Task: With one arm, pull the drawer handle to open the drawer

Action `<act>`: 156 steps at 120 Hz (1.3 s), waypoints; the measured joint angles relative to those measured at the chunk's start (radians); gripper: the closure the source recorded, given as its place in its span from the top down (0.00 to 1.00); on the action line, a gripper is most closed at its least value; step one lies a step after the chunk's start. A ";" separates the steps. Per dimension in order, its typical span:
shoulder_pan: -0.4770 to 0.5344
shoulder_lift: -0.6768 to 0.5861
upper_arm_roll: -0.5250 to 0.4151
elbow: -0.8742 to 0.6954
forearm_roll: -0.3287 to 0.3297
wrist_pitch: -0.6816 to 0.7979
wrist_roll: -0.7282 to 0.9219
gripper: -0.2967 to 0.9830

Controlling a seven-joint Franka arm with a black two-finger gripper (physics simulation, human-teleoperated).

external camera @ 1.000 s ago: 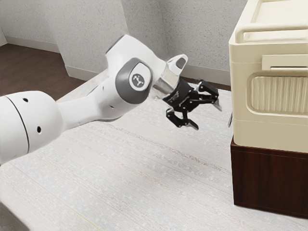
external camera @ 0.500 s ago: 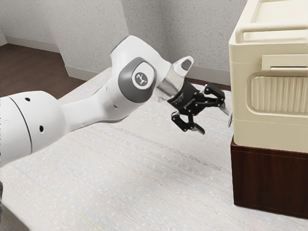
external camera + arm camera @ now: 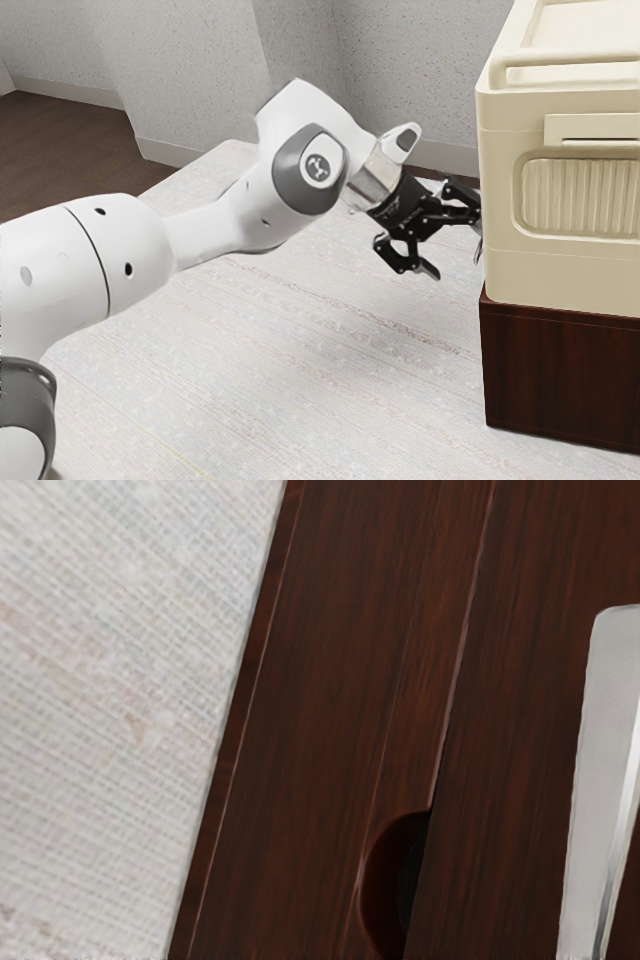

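Observation:
My gripper [image 3: 456, 248] stands open at the side of the cabinet, tilted, one finger higher than the other. Its upper fingertip is close to the thin silver handle [image 3: 479, 250] at the cabinet's near edge; whether they touch I cannot tell. Nothing is held between the fingers. In the wrist view, the silver handle [image 3: 598, 780] runs lengthwise over a dark wooden front [image 3: 500, 730]. A thin seam separates that front from the neighbouring wood panel [image 3: 330, 680], which has a rounded dark notch [image 3: 390, 880] against the seam.
A cream box with a ribbed panel [image 3: 580, 195] rests on the dark wooden base [image 3: 560, 370]. Pale woven flooring [image 3: 330, 370] lies beneath the arm, and a speckled wall [image 3: 400, 70] rises behind.
The arm has reached toward the exterior view's right and slightly down, bringing the open gripper up close to the handle. The cabinet and handle look unmoved.

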 joint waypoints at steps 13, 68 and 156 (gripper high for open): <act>-0.003 0.002 0.003 -0.001 0.001 -0.001 0.001 0.77; 0.035 -0.053 0.041 -0.055 0.021 -0.033 0.006 0.77; 0.505 -0.080 -0.341 -0.123 0.154 -0.080 0.011 0.77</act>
